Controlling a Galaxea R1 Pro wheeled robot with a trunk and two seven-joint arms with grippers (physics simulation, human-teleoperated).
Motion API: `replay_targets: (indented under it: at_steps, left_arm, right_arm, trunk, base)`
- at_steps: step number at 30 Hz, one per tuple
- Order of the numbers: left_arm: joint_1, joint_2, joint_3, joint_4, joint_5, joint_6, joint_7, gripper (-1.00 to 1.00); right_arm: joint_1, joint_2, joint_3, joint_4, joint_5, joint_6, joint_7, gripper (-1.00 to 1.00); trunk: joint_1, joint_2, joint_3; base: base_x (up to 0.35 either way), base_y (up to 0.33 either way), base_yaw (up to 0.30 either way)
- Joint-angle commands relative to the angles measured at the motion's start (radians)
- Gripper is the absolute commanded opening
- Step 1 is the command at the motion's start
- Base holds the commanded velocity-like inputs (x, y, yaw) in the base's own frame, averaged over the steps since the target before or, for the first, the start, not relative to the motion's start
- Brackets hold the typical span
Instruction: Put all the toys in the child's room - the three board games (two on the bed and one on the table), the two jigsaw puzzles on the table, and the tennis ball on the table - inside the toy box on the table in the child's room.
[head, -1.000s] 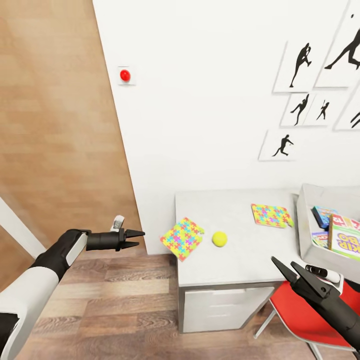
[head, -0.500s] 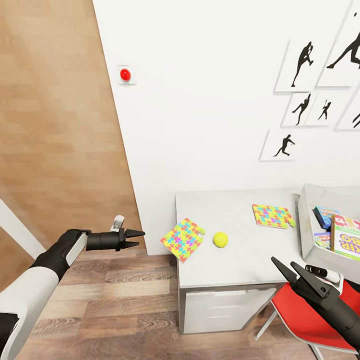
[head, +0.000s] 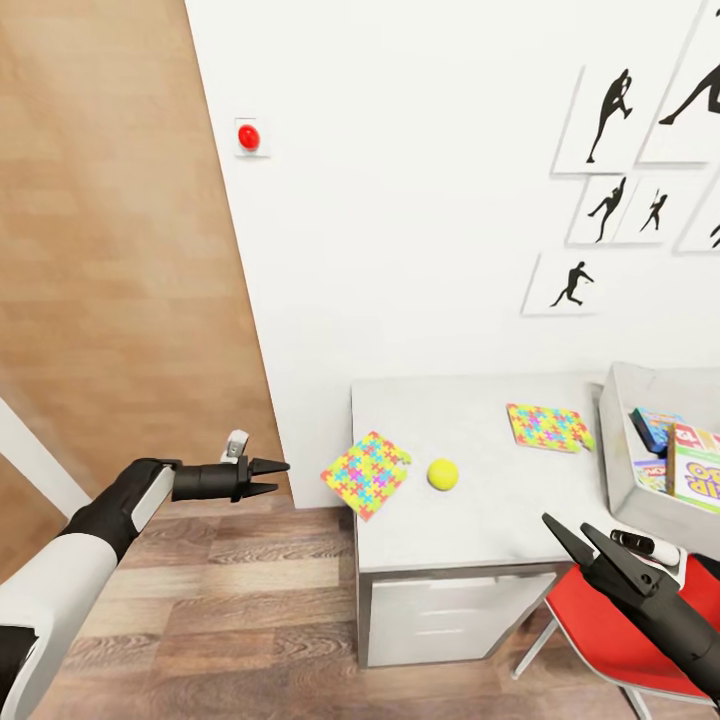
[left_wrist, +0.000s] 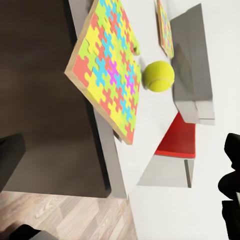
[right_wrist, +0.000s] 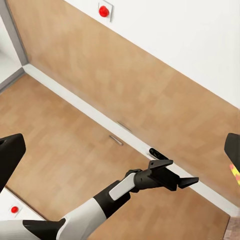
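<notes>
The table (head: 480, 525) stands against the white wall. One jigsaw puzzle (head: 366, 474) (left_wrist: 107, 65) overhangs its left edge, with the tennis ball (head: 442, 474) (left_wrist: 159, 76) just right of it. A second jigsaw puzzle (head: 545, 427) (left_wrist: 165, 27) lies farther back, beside the grey toy box (head: 611, 440) (left_wrist: 192, 65). Board games (head: 693, 472) stand inside the box. My left gripper (head: 270, 477) (right_wrist: 186, 181) hovers open over the floor, left of the table and level with the overhanging puzzle. My right gripper (head: 567, 527) is open in front of the table's front edge, empty.
A red chair (head: 610, 630) (left_wrist: 177, 140) sits under my right arm at the table's front right. White drawers (head: 450, 615) fill the space under the table. A wooden door (head: 110, 260) and a red wall button (head: 248, 136) are to the left. Wood floor lies below my left arm.
The whole head view has shifted slightly, so the camera moved a little. Both arms and the things on the table hold their places.
</notes>
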Motion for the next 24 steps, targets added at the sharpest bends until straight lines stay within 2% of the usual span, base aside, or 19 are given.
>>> replay_targets:
  at_steps: [1, 24]
  left_arm:
    - [-0.001, 0.002, -0.004, 0.000, 0.005, 0.005, -0.002, 1.00]
    - [-0.002, 0.007, -0.002, 0.000, 0.004, 0.005, -0.001, 1.00]
  right_arm:
    - [-0.001, 0.000, 0.000, 0.000, -0.003, 0.007, 0.001, 1.00]
    - [-0.001, 0.000, -0.001, 0.000, 0.002, 0.006, 0.001, 1.00]
  trunk:
    - [0.004, -0.008, -0.004]
    - [0.092, -0.169, -0.076]
  base:
    - [0.000, 0.000, 0.000]
    - [0.000, 0.000, 0.000]
